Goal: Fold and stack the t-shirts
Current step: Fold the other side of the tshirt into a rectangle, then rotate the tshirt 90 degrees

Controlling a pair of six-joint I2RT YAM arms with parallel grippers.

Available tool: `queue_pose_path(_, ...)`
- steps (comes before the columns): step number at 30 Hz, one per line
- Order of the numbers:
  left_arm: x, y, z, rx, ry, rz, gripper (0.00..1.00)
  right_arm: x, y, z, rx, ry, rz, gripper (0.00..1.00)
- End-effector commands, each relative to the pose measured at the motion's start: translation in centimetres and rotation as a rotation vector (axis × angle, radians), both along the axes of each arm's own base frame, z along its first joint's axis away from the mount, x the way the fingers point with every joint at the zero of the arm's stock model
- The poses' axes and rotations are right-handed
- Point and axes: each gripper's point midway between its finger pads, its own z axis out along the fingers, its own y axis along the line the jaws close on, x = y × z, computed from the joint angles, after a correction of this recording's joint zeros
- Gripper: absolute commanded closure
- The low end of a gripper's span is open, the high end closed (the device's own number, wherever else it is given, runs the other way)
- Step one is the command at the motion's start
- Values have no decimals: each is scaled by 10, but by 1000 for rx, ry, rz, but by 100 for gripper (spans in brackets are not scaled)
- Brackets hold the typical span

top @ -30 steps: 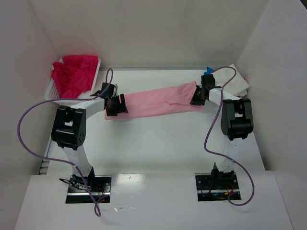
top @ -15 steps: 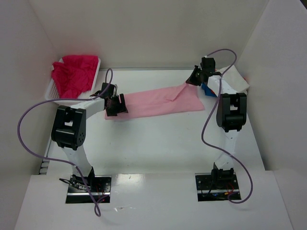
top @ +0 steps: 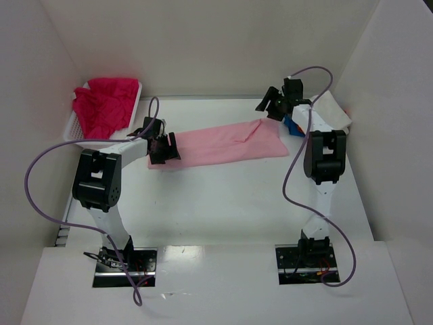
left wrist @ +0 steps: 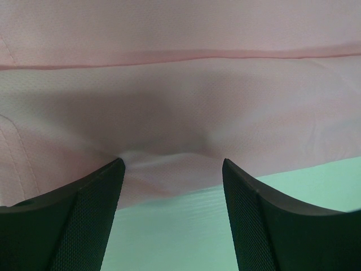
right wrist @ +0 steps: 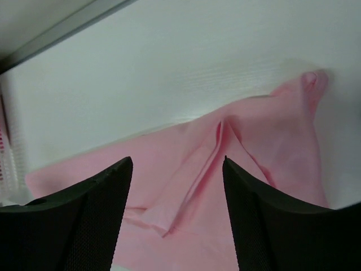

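Note:
A light pink t-shirt [top: 223, 143] lies as a long strip across the table. My left gripper [top: 162, 149] sits low at its left end, open. In the left wrist view the cloth's near edge [left wrist: 169, 175] reaches just to the tips of the left gripper [left wrist: 172, 165]. My right gripper [top: 269, 107] hovers open above the shirt's far right corner, holding nothing. The right wrist view looks down past the right gripper [right wrist: 177, 162] at the pink t-shirt [right wrist: 265, 152] and a narrow folded ridge [right wrist: 194, 175]. A magenta-red t-shirt [top: 105, 105] is bunched in the basket.
The white lattice basket [top: 137, 100] stands at the back left corner. A white t-shirt [top: 335, 112] and a bit of blue cloth [top: 292, 126] lie at the back right, behind the right arm. White walls close in the table on three sides.
My right gripper lifted the shirt's right end, carried it toward the back, then opened and let it go. The cloth now lies with a raised fold at its right end. The left arm has not moved.

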Motion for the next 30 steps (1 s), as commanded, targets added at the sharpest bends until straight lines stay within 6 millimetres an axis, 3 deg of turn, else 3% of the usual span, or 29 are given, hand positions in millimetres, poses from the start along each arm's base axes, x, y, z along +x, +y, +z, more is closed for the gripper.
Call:
queue_pose_path(1,-5,1,-11,2,44,-3,22,-14,-9,59,-36,-113,-5,34)
queue_pose_path(3,-5,1,-8,1,36,-3,22,-31,-7,50,-31,-83,15,43)
queue_pose_path(6,-1,0,-1,-2,18,-3,22,-63,12,10,-50,12,54,59)
queue_pose_path(8,0,0,2,1,7,-10,22,-75,15,-9,-73,56,51,68)
queue_pose_path(9,0,0,2,1,7,-11,22,-85,11,-28,-116,100,36,81)
queue_pose_path(11,0,0,2,1,7,-11,22,-99,17,-43,-142,140,57,90)
queue_pose_path(16,-8,2,-8,6,37,-11,22,-109,19,-75,-196,207,72,92)
queue_pose_path(21,-9,3,-13,15,47,-6,22,-105,37,-79,-179,207,106,90)
queue_pose_path(23,-9,5,-13,23,46,-1,22,-92,44,-79,-178,187,115,89)
queue_pose_path(30,-11,5,-21,26,65,-1,22,-76,60,-90,-166,196,134,89)
